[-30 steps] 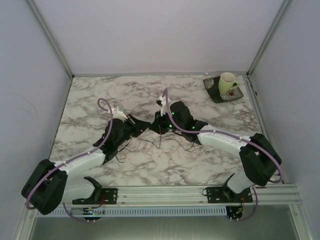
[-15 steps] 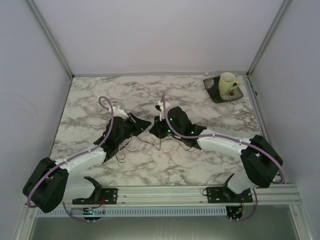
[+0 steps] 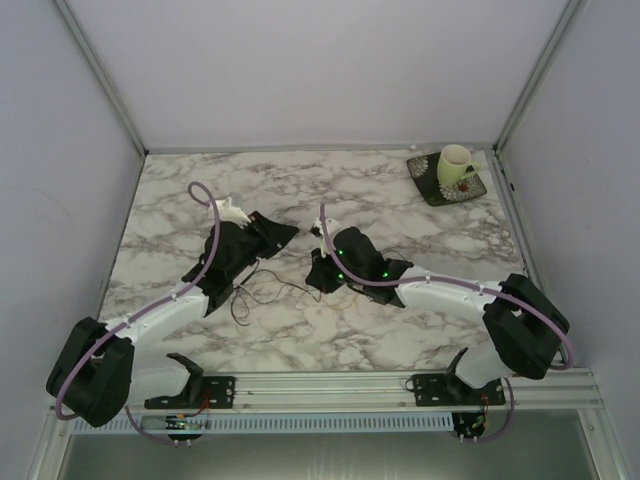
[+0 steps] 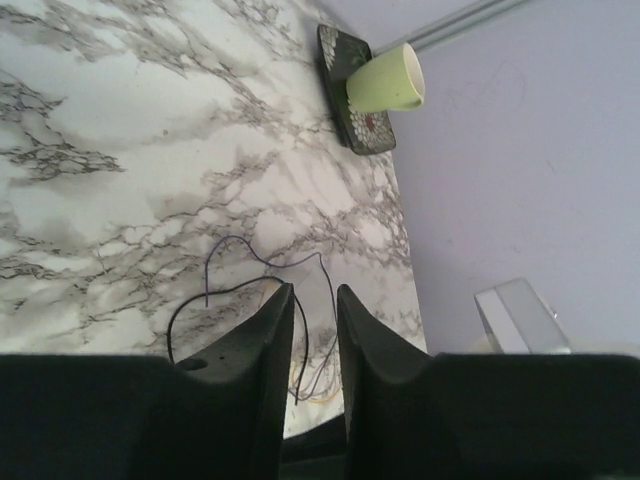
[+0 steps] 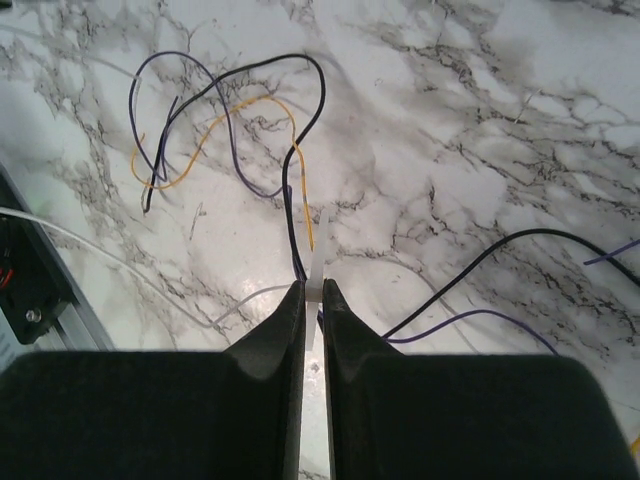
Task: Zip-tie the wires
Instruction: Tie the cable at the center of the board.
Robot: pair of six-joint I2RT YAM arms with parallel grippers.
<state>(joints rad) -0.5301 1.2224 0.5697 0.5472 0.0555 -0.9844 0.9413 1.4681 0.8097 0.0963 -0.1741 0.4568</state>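
here, the right gripper (image 5: 312, 288) is closed on a white zip tie (image 5: 319, 255), pinching the strip upright between its fingers (image 5: 285, 350). the wires (image 5: 292, 205), black, purple and yellow, run together along the tie into the same pinch. beyond it they spread in loose loops over the marble table (image 3: 400, 330). seen from above, this bundle lies near the middle of the table, toward the near edge, between the two grippers. the left gripper (image 4: 313, 292) hangs above the table with its jaws slightly apart and nothing between them; a few wire loops lie on the marble below it. a pale green cup (image 3: 455, 165) stands on a dark plate (image 3: 440, 190) in the far right corner, well apart from the wires.
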